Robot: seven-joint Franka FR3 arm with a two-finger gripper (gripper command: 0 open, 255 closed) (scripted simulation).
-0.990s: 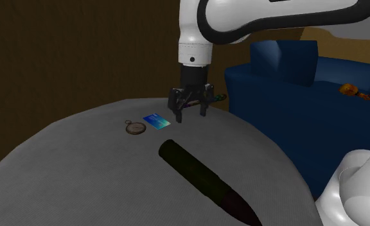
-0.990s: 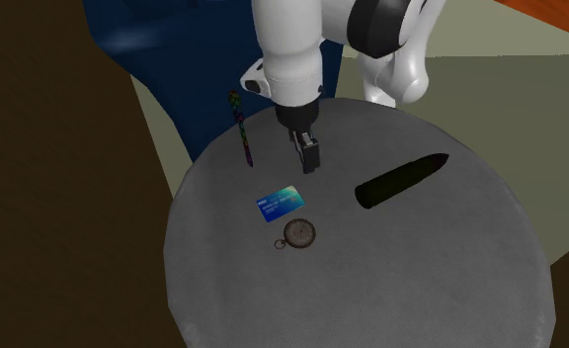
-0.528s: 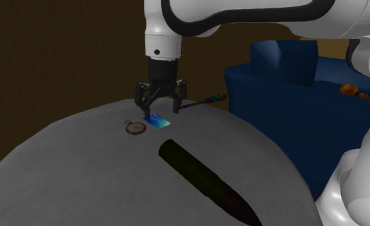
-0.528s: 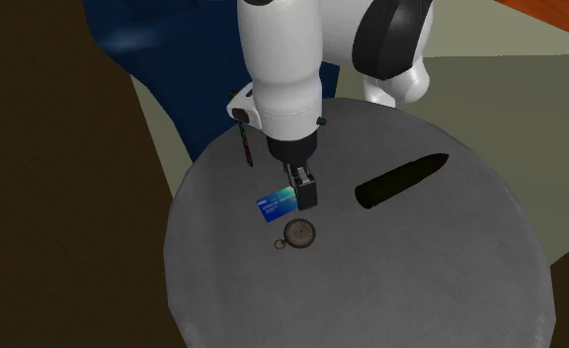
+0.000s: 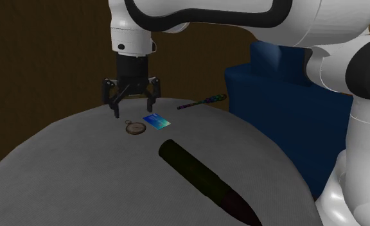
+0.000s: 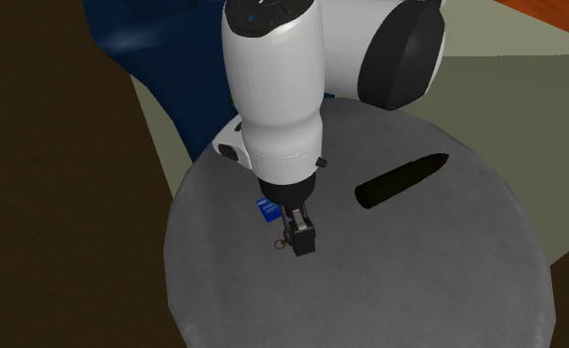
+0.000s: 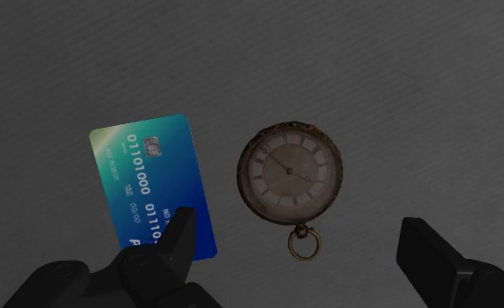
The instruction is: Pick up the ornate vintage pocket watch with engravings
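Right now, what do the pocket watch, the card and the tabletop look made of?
Pocket watch: looks like tarnished brass or a similar metal, going by the dull brown rim and ring and the pale, worn dial.
Card: probably plastic, with a smooth blue-green gradient, white printed digits and a small chip.
Tabletop: grey and matte with a fine streaked grain. Could be fabric or stone, can't tell.

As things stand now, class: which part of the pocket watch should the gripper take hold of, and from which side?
The pocket watch lies flat, face up, on the table, so only its rim offers two opposite sides. Probably grip the round case across that rim, coming straight down from above. Keep clear of its small ring and the card close beside it.
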